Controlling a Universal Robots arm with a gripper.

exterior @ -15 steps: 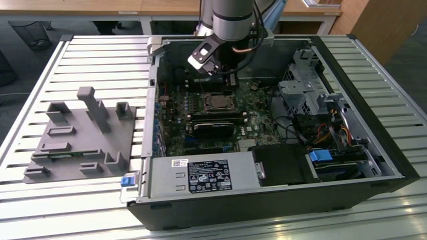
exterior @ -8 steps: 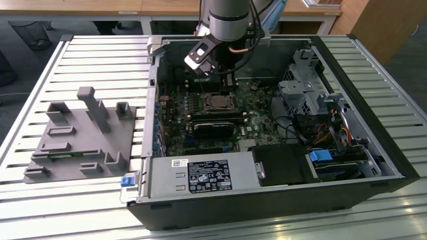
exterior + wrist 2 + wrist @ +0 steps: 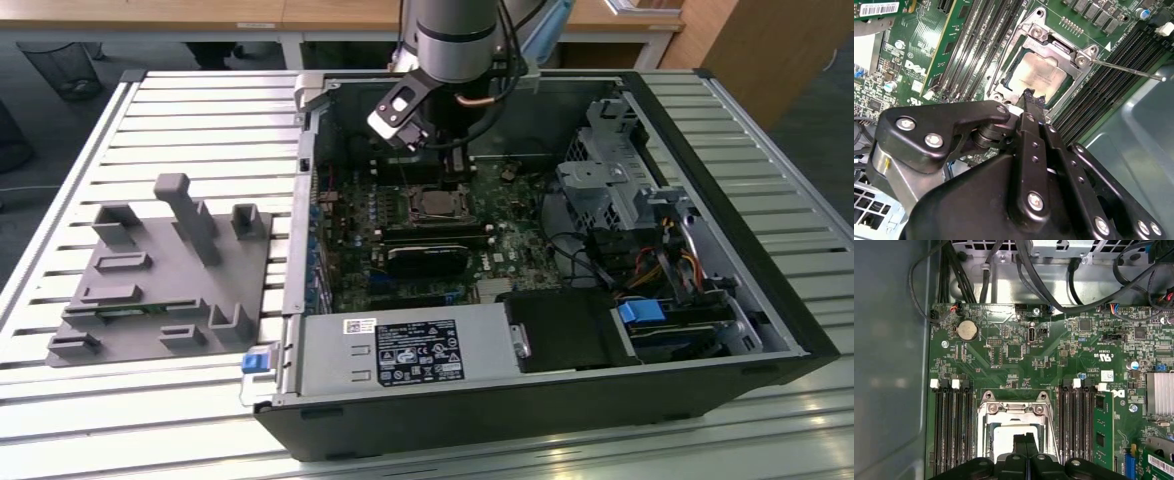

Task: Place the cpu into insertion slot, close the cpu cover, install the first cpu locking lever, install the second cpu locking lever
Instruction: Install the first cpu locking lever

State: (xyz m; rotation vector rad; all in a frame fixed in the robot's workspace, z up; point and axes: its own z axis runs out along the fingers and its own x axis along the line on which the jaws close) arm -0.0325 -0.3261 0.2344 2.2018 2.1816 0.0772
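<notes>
claw: fingers pressed together, holding nothing, tip at cover edge | chip: on green board, under the flat cover, face seen through window | thin lever: sticks out from cover corner

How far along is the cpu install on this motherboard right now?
Done: the cpu sits in the insertion slot, and the cpu cover looks folded down around it. In hand: the shut fingers hold nothing, their tip at the cover's edge. Left: a thin locking lever juts free beside the cover, so the latching looks unfinished.
</notes>
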